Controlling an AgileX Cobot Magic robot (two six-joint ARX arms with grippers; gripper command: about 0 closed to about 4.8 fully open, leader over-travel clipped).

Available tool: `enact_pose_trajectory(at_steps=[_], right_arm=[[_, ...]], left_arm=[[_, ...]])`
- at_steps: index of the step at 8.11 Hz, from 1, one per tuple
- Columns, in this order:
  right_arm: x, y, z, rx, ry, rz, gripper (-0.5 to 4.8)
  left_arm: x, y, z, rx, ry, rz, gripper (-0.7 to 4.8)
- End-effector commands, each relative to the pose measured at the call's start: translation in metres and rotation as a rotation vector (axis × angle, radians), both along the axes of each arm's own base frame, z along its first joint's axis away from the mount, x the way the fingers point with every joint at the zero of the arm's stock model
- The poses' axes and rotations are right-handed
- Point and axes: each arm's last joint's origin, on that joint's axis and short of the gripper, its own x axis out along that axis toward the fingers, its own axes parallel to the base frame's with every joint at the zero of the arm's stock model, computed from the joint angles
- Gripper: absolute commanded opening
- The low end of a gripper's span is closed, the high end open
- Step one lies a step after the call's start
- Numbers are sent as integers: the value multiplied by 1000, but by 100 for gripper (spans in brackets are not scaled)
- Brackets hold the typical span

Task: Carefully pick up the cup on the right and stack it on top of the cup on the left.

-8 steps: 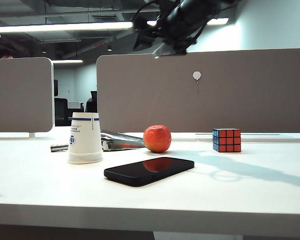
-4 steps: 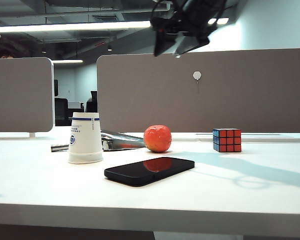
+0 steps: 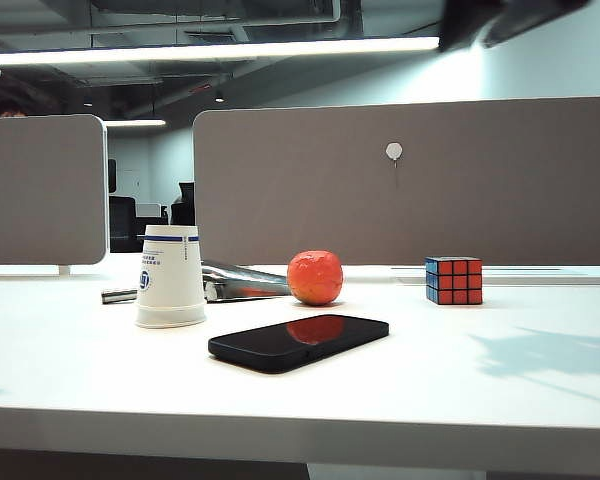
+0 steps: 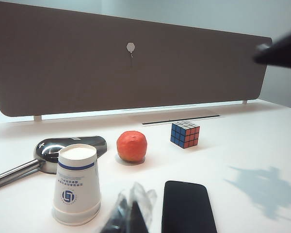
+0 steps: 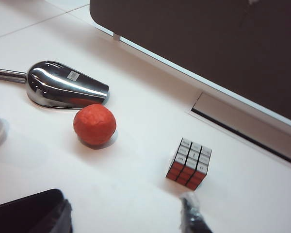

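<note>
Left gripper: low over the desk just beside the cup; shut, holding nothing.
Cup: upside down at the left, bare desk in front.
Phone: flat, near the front edge.
Orange ball: mid-desk.
Cube: right, near the partition.
Right gripper: high above the cube, fingers apart, holding nothing.

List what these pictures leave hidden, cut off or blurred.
- Right gripper: exterior view shows a dark blur cut by the top edge; in its wrist view only fingertips show.
- Left gripper: left wrist view cuts it at the frame edge.
- Cup: whether one or two stacked, cannot tell.
- Phone: cut off in the right wrist view.
</note>
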Motion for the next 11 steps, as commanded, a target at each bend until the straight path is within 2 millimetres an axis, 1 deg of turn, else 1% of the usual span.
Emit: enact_pose_trajectory(at_steps=[1,2,3,4,5,6,7,8,9,10,11], right_arm=[[-52,-27,-16,159,-114,-27,261],[-66,-35,-24,168,-126,-34,254],[-115,-64,-46,207,-195,-102,155],[-147,-82,-64,245,-242,-162,133],[-159,-89,-71,296,-289,-175,109],[-155,-88,-83,418,-261,-201,102],[-152,-86,-89,414,-247,-206,101],[-146,-83,-102,411,-241,-205,28],[-140,-80,-117,406,-234,-205,-1],[-135,-77,-131,400,-223,-202,-1],[-133,-76,-136,397,-218,-200,-1]], left_arm=[[0,0,2,-3,-14,-4,-5],[0,0,2,-3,-14,-4,-5],[-1,-1,2,1,-15,-26,-5],[-1,-1,2,1,-16,-26,-5],[-1,-1,2,1,-16,-26,-5],[-1,-1,2,-2,-11,-51,-5],[-1,-1,2,-4,-9,-51,-5],[-1,-1,2,-14,-2,-53,-5],[-1,-1,2,-14,-2,-53,-5],[-1,-1,2,-14,-2,-53,-5],[-1,-1,2,-14,-2,-53,-5]])
